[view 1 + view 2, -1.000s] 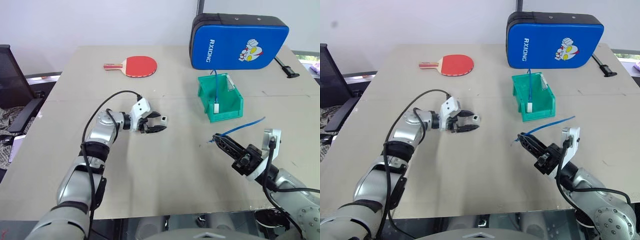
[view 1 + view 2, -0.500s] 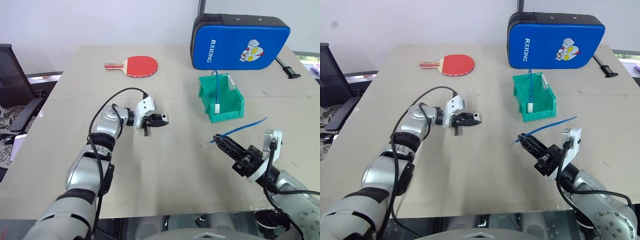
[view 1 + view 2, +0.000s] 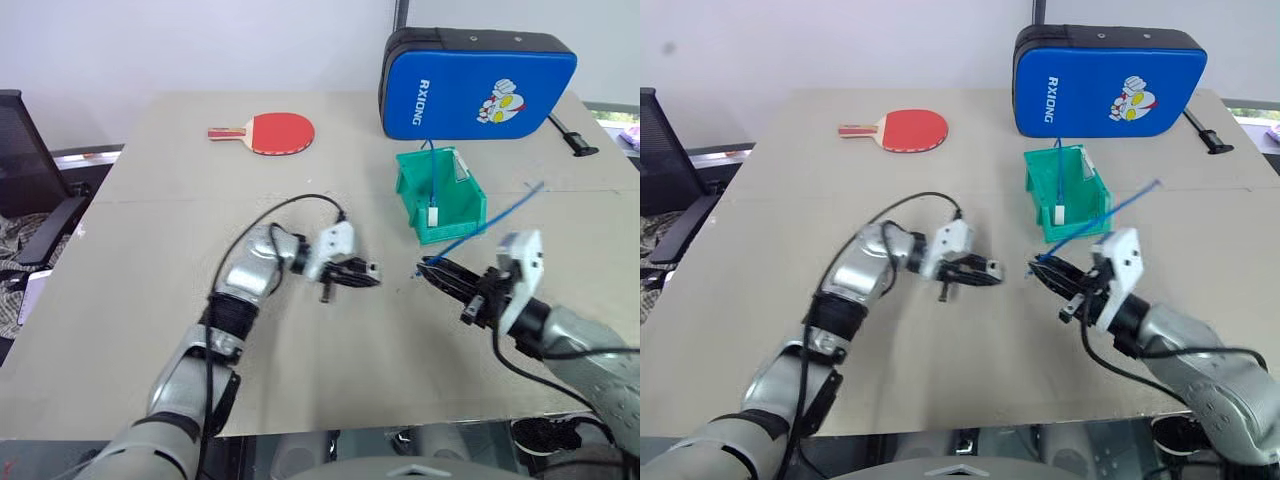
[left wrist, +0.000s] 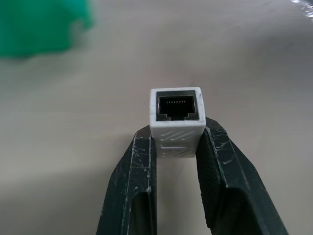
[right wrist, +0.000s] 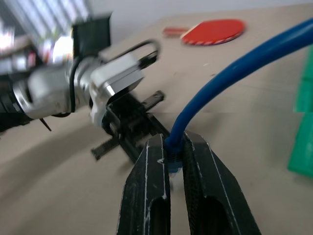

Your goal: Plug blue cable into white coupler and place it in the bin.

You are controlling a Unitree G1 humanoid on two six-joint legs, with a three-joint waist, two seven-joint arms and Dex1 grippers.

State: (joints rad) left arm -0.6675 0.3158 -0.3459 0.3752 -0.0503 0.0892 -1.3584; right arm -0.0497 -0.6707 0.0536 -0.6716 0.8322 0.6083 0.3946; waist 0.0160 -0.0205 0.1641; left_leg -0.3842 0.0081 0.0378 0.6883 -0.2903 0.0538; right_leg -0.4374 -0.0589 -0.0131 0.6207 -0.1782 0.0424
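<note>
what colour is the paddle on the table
The paddle has a red face and a wooden handle, clearest in the left eye view.

office or lab, office chair [image 3: 25,170], bare worktable [image 3: 150,300]

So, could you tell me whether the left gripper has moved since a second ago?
Yes. The left gripper, shut on the white coupler, has swung toward the robot's right, closer to the green bin and the right gripper.

A beige table [image 3: 150,160] stands before a white wall [image 3: 200,45], a black chair [image 3: 25,170] beside it.
</note>
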